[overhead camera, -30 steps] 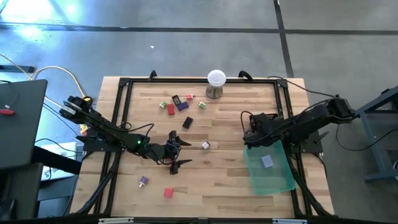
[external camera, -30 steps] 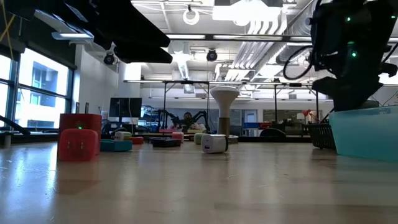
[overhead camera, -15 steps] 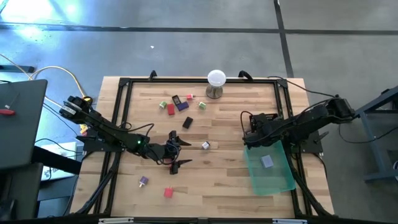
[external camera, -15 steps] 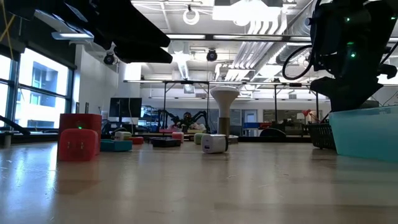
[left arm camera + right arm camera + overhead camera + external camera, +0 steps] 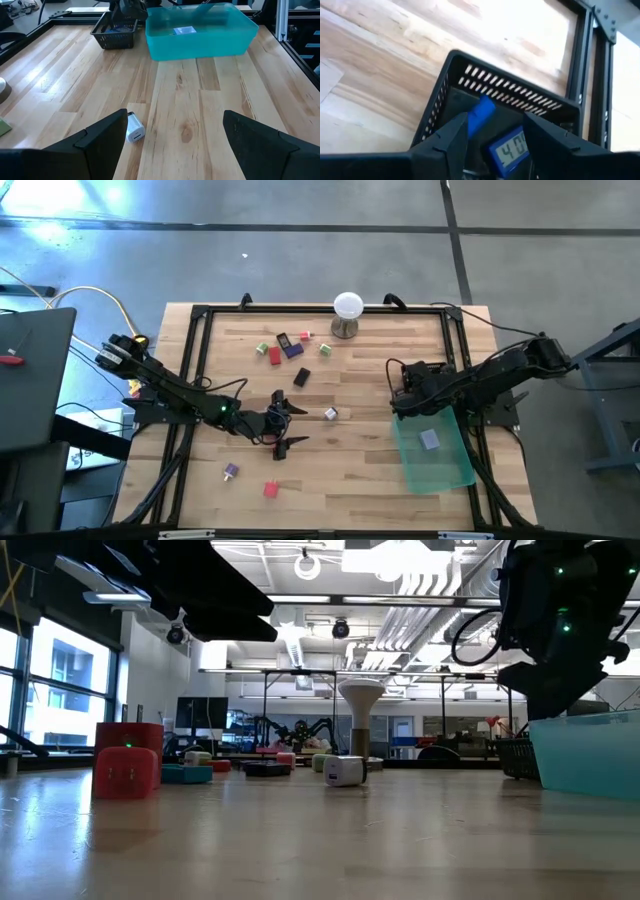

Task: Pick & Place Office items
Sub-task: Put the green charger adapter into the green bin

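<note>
Small office items lie scattered on the wooden table: a cluster in red, purple, green and black toward the far edge, a white-lavender piece near the middle, and a purple piece and a red one toward the near edge. My left gripper hovers open just left of the white piece, which rests on the boards beside one finger. My right gripper stands open over a black basket. A lavender item lies in the green tray.
A white ball on a metal stand sits at the far edge. The black basket holds a blue piece and a blue display. The tray lies at the table's right, next to the basket. A black frame rims the table.
</note>
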